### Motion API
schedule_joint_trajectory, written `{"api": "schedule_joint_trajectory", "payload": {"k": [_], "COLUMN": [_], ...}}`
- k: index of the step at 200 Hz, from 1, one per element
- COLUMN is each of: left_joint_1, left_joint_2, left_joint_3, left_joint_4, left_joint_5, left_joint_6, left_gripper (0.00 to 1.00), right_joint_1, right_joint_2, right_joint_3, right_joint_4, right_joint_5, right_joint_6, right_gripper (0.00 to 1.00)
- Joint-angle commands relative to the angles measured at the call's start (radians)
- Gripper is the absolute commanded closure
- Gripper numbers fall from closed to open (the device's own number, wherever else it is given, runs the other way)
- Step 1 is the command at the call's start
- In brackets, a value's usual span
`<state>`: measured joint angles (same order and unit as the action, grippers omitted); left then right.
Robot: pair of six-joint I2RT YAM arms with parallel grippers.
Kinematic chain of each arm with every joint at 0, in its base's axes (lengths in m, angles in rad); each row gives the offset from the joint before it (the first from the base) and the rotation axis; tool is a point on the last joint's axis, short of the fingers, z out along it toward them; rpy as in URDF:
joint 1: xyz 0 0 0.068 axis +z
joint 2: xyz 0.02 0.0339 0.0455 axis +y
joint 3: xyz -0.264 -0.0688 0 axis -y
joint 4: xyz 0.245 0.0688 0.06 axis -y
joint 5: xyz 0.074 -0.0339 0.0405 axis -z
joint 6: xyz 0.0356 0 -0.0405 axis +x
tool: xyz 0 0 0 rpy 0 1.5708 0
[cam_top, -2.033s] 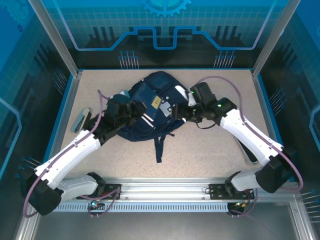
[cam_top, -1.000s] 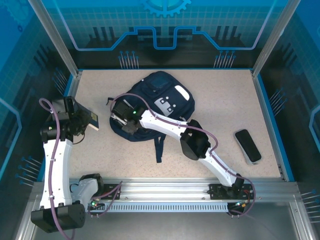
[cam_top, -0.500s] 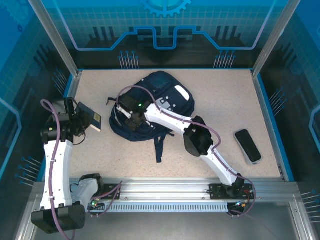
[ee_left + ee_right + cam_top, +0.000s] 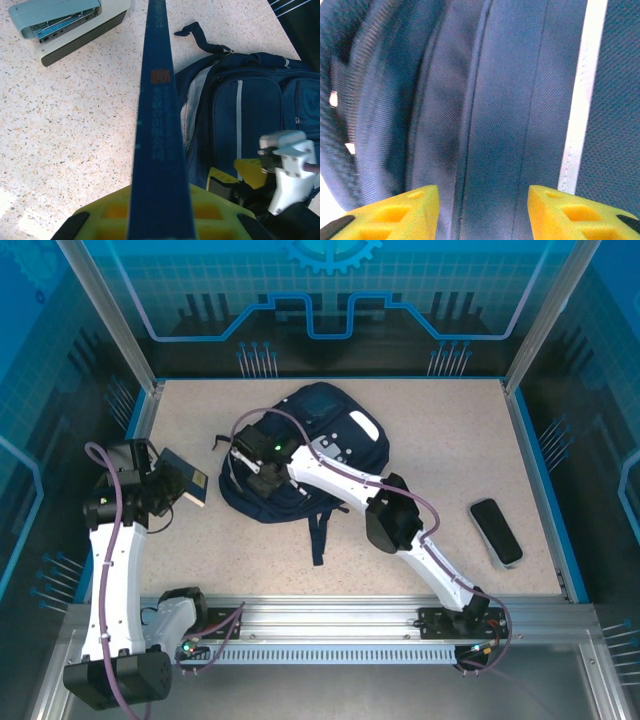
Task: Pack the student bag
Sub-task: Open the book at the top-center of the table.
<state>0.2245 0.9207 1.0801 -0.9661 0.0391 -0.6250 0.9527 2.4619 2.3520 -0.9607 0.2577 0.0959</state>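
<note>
The student bag (image 4: 340, 435) lies navy-blue in the middle of the table, its white stripe (image 4: 577, 100) running down the front. My left gripper (image 4: 160, 485) is at the table's left, shut on a dark blue booklet (image 4: 186, 478). The booklet (image 4: 156, 100) stands edge-on between the yellow fingers of the left gripper (image 4: 160, 205) and points toward the bag (image 4: 250, 110). My right arm reaches across the bag. The right gripper (image 4: 258, 478) hovers over its left side, open. The yellow fingers of that gripper (image 4: 482, 210) are apart, close above the bag's fabric (image 4: 510, 100).
A teal and grey stapler (image 4: 65, 20) lies on the table beyond the booklet, left of the bag. A black case (image 4: 496, 531) lies at the right. The bag's dark strap (image 4: 318, 530) trails toward the near edge. Metal frame posts and blue walls surround the table.
Two seconds ago both grippers were at the bag. The left arm has since swung left holding the booklet, now edging it toward the bag. The right arm crossed to the bag's left side.
</note>
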Motion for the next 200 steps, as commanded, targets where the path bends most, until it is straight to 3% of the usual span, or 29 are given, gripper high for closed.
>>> {"api": "schedule_joint_trajectory", "payload": {"k": [1, 25, 58, 88, 147, 200], "left_joint_1": [0.007, 0.007, 0.007, 0.007, 0.008, 0.003], "left_joint_2": [-0.019, -0.025, -0.035, -0.053, -0.089, -0.095], "left_joint_3": [-0.012, -0.017, -0.019, -0.017, -0.025, -0.168], "left_joint_4": [0.018, 0.019, 0.015, 0.008, 0.039, 0.282], "left_joint_5": [0.033, 0.041, 0.055, 0.078, 0.237, 0.559], "left_joint_6": [0.022, 0.021, 0.016, 0.012, 0.009, -0.123], "left_gripper": [0.9, 0.9, 0.91, 0.91, 0.91, 0.91], "right_joint_1": [0.008, 0.006, 0.005, 0.001, -0.06, -0.1], "right_joint_2": [0.046, 0.061, 0.032, -0.062, -0.28, -0.347], "right_joint_3": [0.033, 0.035, 0.04, 0.039, 0.038, 0.047], "right_joint_4": [-0.053, -0.06, -0.07, -0.054, -0.036, -0.025], "right_joint_5": [0.033, 0.071, 0.097, 0.137, 0.184, 0.074], "right_joint_6": [-0.01, -0.007, 0.005, 0.042, 0.152, 0.155], "right_gripper": [0.5, 0.57, 0.84, 1.0, 1.0, 1.0]}}
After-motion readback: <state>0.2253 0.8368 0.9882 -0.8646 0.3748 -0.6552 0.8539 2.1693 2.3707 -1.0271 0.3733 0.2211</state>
